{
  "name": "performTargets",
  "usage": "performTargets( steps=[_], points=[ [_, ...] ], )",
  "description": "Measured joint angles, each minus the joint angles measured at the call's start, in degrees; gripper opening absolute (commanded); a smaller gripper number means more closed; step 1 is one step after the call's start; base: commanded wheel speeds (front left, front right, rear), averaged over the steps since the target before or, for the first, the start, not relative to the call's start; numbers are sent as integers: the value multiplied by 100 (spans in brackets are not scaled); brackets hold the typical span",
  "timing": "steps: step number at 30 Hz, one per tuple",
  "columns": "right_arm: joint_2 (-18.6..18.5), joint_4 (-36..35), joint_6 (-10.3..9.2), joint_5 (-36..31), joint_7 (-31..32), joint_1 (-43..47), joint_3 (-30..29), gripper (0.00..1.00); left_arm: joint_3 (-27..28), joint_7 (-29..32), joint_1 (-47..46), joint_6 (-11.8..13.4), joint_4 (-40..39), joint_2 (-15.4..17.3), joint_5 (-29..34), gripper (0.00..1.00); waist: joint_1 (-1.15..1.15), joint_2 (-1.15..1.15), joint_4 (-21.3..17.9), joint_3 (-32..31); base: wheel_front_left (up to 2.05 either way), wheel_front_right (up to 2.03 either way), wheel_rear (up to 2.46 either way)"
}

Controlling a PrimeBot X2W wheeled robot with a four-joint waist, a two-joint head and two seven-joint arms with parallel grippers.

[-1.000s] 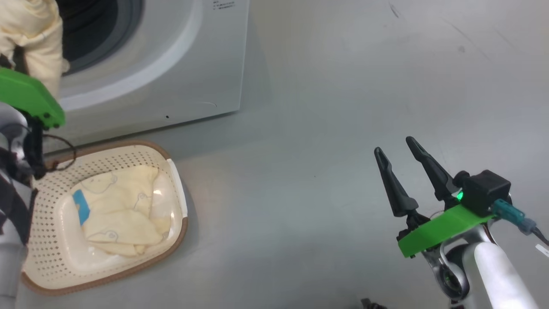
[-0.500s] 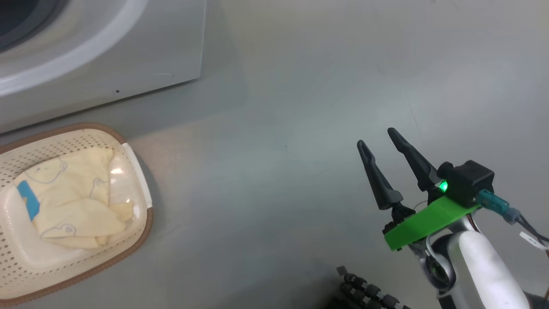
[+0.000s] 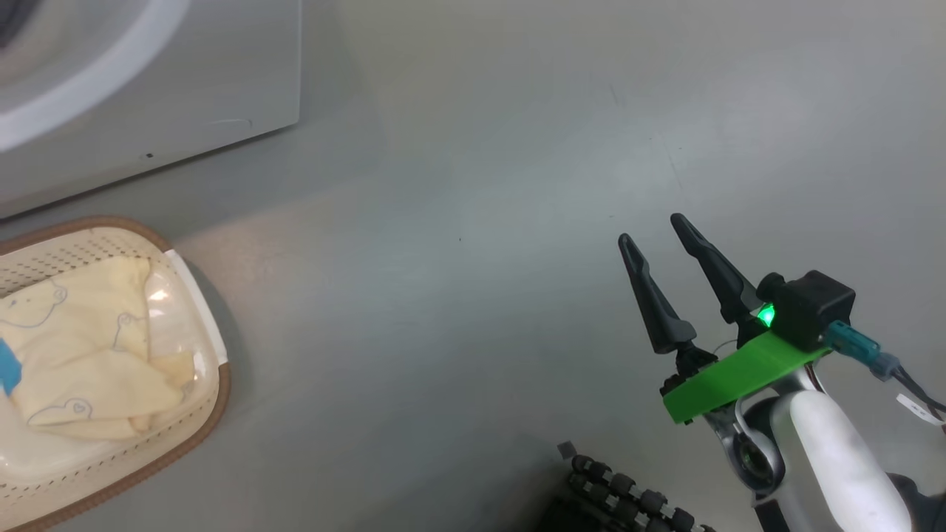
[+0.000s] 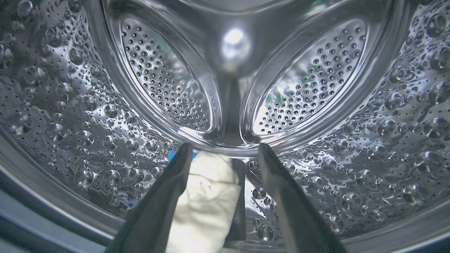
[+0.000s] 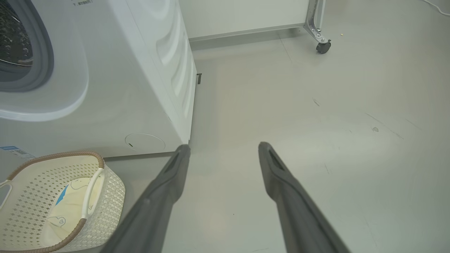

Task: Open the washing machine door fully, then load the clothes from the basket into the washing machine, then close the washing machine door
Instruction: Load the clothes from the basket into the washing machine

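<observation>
Left gripper jaws apart, cream-yellow soft garment loose between them in perforated steel drum. Cream perforated basket holds further clothes. Door closing outstanding.

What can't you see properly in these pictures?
Left wrist view: the garment lies partly behind a finger of the left end effector, and the bottom edge cuts it off.
Head view: the left edge cuts off the basket and the washing machine.
Right wrist view: the blue label has print too small to read.

One washing machine; one basket; one garment in drum; one caster.
</observation>
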Motion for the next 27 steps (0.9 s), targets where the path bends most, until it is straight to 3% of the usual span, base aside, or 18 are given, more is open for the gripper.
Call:
performTargets(
  steps=[17, 23, 27],
  points=[
    [2, -163, 0, -136, 89, 1, -263, 100, -130, -760, 282, -253, 909, -623, -179, 100, 0, 0, 474, -245, 0, 0, 0],
    [4, -218, 0, -246, 169, 16, -485, 100, -151, -934, 900, -248, 832, -1036, -225, 100, 0, 0, 740, -467, 0, 0, 0],
    [3, -248, 0, -315, 216, 71, -651, 100, -136, -936, 1497, -149, 347, -1266, -176, 100, 0, 0, 898, -709, 0, 0, 0]
  ],
)
